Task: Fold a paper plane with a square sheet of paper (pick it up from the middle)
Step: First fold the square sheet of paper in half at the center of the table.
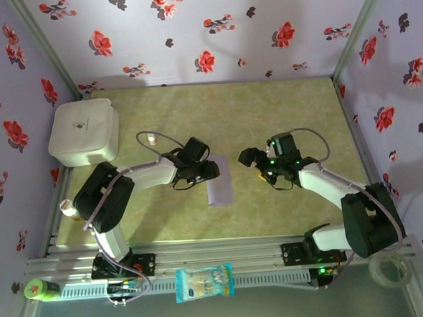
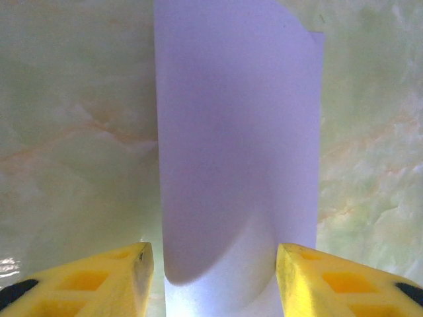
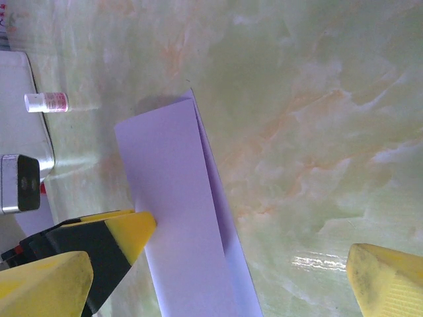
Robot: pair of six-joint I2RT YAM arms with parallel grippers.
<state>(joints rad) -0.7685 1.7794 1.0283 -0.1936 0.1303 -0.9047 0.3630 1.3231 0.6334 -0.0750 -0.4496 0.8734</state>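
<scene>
Both jaws open, empty: left straddles the folded sheet [image 1: 220, 181], right nearby; white box [image 1: 84, 132] well apart.

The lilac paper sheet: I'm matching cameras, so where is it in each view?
Top external: the folded paper sheet lies mid-table, between the left end effector and the right end effector.
Left wrist: up the centre from the bottom edge, between yellow fingers.
Right wrist: left of centre, slanting to the bottom edge.
Shared landmark: green marbled tabletop.

Square sheet of paper [image 2: 238, 145]: near end cut off below (left wrist).
</scene>
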